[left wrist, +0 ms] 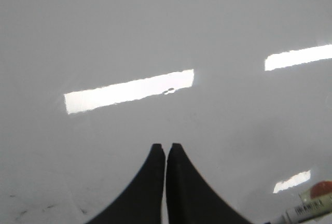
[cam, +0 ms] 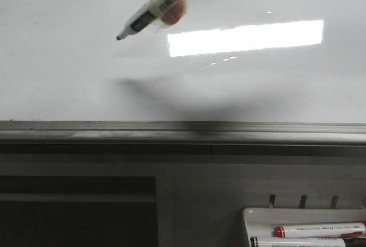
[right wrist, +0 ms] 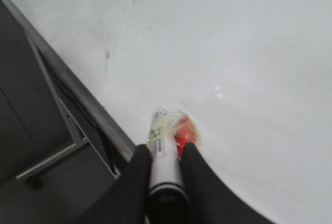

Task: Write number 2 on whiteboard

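**One marker, no stroke yet**

Your right gripper point(right wrist: 165, 154) pinches the marker point(cam: 146, 15), tip aimed at the blank whiteboard point(cam: 68, 75); no number 2 shows. Your left gripper point(left wrist: 166, 149) is pressed together, empty. Bring the tip squarely into light contact, then begin the curl.

whiteboard point(cam: 68, 81): smooth, glossy white, mirroring a bright strip of light; faint dark smudges show in the wrist views
bottom rail point(cam: 171, 132): grey brushed-looking metal, dull sheen
marker point(cam: 147, 14): smooth plastic barrel with a printed paper-like label, dark tip, wrapped in what may be clear crinkled tape over a red patch
right gripper point(right wrist: 165, 154): matt black fingers, likely plastic
left gripper point(left wrist: 166, 149): same matt black finish
tray point(cam: 251, 215): smooth white plastic, slight gloss
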`<state>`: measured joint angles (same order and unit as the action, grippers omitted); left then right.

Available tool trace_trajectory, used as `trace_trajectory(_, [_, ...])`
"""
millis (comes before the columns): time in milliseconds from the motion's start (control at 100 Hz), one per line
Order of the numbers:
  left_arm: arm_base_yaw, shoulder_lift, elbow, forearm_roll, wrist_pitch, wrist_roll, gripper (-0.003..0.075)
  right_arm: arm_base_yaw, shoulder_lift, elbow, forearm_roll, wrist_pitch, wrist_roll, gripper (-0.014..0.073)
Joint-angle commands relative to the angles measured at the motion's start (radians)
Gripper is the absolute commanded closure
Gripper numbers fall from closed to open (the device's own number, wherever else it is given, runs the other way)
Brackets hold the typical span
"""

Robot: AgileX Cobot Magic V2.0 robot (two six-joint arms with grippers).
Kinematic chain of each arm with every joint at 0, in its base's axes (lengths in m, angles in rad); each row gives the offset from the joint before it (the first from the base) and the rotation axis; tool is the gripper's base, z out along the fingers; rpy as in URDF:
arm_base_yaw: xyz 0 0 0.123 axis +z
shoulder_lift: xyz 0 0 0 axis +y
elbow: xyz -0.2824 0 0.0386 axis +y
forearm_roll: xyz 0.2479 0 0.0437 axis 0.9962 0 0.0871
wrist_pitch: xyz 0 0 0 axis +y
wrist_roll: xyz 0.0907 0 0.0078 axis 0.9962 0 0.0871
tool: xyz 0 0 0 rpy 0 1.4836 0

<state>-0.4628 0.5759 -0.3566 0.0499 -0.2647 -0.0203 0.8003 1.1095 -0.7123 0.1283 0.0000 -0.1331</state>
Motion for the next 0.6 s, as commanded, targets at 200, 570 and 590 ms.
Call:
trace_trajectory(200, [0.002,0.006,-0.028,-0.016,-0.087,-0.009,0.0741,-0.050,0.084,-0.148,-0.043,-0.042,-0.014,0.0663])
trace_trajectory(570, [0.002,0.006,-0.028,-0.016,-0.087,-0.009,0.0741,-0.054,0.169,-0.223,-0.088,-0.031,-0.014,0.0662])
trace_trajectory(590, [0.002,0.006,-0.028,-0.016,-0.087,-0.009,0.0741,-0.056,0.169,-0.228,-0.091,-0.031,-0.014,0.0662])
